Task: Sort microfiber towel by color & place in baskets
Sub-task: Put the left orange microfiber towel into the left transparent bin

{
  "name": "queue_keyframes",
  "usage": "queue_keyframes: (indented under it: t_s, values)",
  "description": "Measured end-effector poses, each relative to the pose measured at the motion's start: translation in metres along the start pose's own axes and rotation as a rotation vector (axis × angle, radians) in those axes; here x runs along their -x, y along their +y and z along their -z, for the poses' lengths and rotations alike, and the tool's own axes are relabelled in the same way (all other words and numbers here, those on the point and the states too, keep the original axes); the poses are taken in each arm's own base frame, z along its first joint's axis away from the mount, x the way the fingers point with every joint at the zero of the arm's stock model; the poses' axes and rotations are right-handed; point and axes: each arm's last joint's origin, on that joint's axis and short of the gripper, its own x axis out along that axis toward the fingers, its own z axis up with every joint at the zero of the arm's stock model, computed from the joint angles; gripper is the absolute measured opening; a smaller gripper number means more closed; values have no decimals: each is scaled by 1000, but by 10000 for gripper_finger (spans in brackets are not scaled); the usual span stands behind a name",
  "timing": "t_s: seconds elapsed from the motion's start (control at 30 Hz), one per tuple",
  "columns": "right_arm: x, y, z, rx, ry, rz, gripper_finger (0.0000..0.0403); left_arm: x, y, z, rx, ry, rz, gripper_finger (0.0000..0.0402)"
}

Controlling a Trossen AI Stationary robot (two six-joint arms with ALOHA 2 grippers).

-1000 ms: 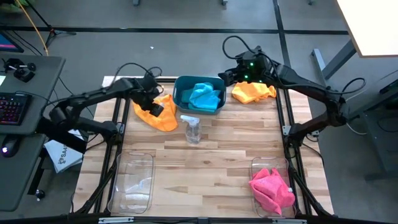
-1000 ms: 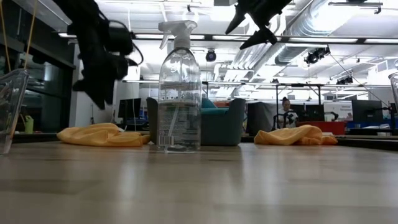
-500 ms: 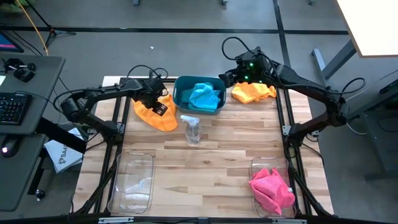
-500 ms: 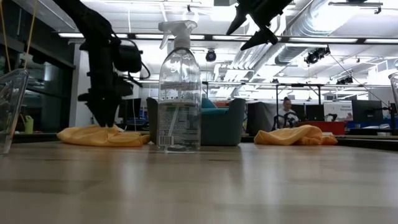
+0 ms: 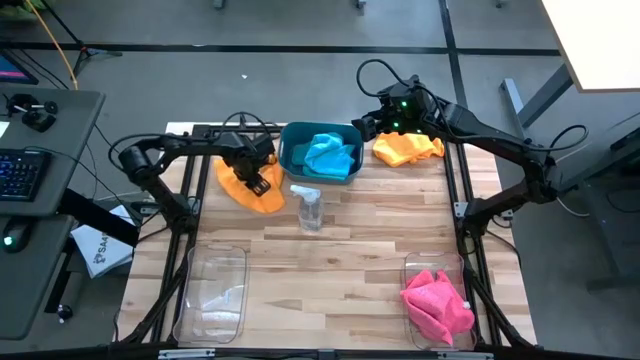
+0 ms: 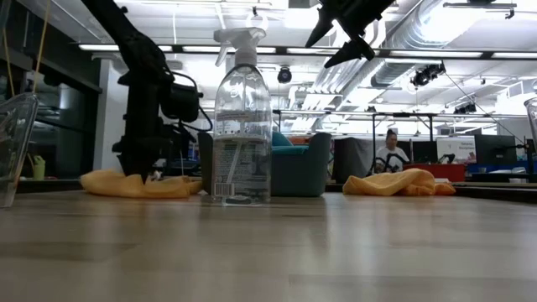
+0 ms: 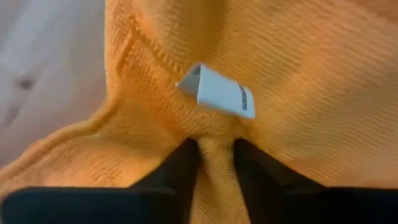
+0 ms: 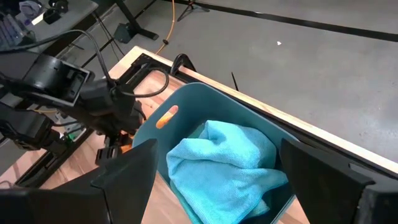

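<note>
Since a second ago the left gripper (image 5: 262,183) has dropped from above the orange towel (image 5: 250,186) right down onto it, and the left arm's elbow has swung further over the bench (image 5: 360,240); the low view shows the gripper now planted in the cloth where it hung clear before. In the left wrist view the jaws are closing on a ridge of the orange towel, the fold rising between the two dark fingers (image 7: 177,171), with a small white label (image 7: 217,92) standing just beyond the tips. This towel lies on the bench just beside the dark teal basket (image 5: 290,158), which holds a blue towel (image 5: 329,153). The right gripper (image 5: 368,124) has not moved: it hovers high near the teal basket's far corner, jaws spread wide and holding nothing, beside a second orange towel (image 5: 407,148). A spray bottle (image 5: 309,206) stands in front of the teal basket. Near the front edge, one clear basket (image 5: 213,294) sits on the left; the other (image 5: 416,272) holds a pink towel (image 5: 436,306)
</note>
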Motion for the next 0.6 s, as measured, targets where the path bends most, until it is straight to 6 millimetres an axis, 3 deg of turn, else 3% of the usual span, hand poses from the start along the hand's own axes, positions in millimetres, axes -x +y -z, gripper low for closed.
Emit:
queue_keyframes:
  t_s: [0.1, 0.23, 0.5, 0.6]
  values:
    - [0, 0, 0, 0, 0, 0, 332, 9, -4, 5, -6, -19, 94, 20]
    - [0, 0, 0, 0, 0, 0, 332, 50, -6, 18, 9, -163, 192, 5]
    - [0, 0, -1, 7, -8, -4, 332, 170, -7, 99, -33, -499, 358, 1]
    - [0, 1, -2, 6, -17, -8, 332, 208, -11, 131, -152, -583, 475, 1]
